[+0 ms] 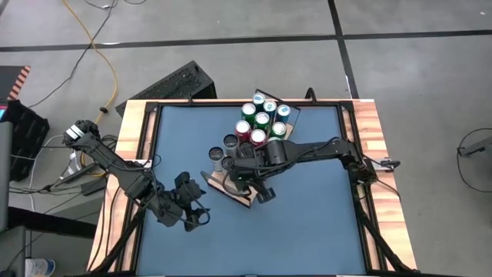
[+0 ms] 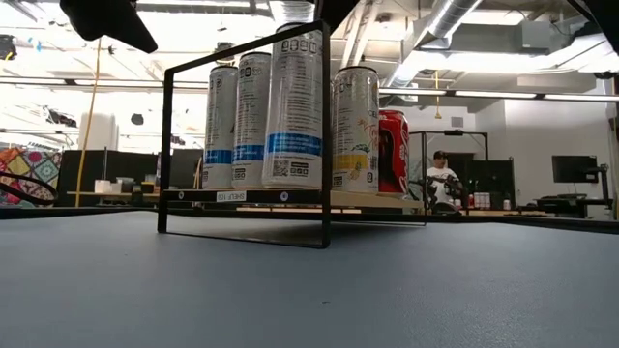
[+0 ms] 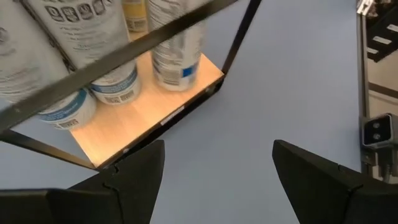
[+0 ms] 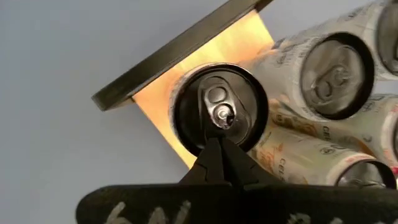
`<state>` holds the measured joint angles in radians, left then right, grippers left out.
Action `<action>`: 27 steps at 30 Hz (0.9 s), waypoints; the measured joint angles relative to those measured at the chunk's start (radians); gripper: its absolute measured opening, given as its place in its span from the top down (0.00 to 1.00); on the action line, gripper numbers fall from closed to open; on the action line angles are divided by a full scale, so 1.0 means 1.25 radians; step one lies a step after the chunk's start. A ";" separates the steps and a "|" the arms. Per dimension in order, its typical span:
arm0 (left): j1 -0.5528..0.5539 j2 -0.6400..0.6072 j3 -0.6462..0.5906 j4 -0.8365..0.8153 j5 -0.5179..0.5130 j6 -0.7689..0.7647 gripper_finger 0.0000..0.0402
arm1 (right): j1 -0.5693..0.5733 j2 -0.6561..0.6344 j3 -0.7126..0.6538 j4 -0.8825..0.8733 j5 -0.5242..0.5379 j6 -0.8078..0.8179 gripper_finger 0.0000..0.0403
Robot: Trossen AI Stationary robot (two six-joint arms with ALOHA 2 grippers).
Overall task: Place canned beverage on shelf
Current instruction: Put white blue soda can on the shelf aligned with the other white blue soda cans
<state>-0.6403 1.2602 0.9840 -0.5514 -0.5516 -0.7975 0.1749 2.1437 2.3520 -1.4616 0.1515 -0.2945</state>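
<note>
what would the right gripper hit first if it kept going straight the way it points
Probably the can on the shelf: the shut right gripper points down at its top, tips near the pull tab. Whether they already touch is unclear.

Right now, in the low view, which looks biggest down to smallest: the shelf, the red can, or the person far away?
1. The shelf, widest and tallest.
2. The red can.
3. The person, who only looks smallest because they are far beyond the table.
</note>
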 joint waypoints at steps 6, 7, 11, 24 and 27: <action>0.001 0.000 -0.033 -0.007 -0.115 0.001 0.29 | 0.000 0.000 0.000 -0.001 0.025 0.006 1.00; 0.001 0.000 -0.046 -0.001 -0.137 0.002 0.30 | 0.000 0.000 0.000 -0.002 0.025 0.006 1.00; 0.008 0.000 -0.122 0.121 -0.157 0.002 0.42 | 0.000 0.000 0.000 0.000 0.024 0.006 1.00; 0.047 0.013 -0.361 0.641 -0.242 -0.041 0.99 | 0.001 0.000 -0.001 0.018 0.026 0.052 1.00; 0.066 0.053 -0.339 0.673 -0.220 -0.008 1.00 | 0.001 0.001 -0.001 0.037 0.027 0.064 1.00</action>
<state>-0.5576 1.3269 0.5605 0.2894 -0.8260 -0.8072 0.1760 2.1448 2.3502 -1.4153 0.1856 -0.2147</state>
